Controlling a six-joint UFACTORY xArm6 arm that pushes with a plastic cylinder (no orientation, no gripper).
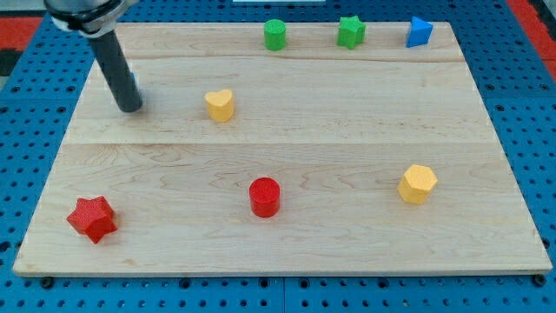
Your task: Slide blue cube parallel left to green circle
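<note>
The green circle (pixel 275 35) stands near the view's top edge of the wooden board, about the middle. A blue block (pixel 419 32) sits at the view's top right; it looks wedge-like more than cubic. A green star (pixel 351 31) lies between them. My tip (pixel 129 107) rests on the board at the view's upper left, far left of all three, touching no block. The nearest block to it is a blue one, mostly hidden behind my arm; a yellow heart (pixel 220 105) lies to the right.
A red star (pixel 92 218) lies at the view's bottom left, a red cylinder (pixel 264 196) at the bottom middle, a yellow hexagon (pixel 418 183) at the lower right. The board (pixel 287 252) lies on a blue pegboard.
</note>
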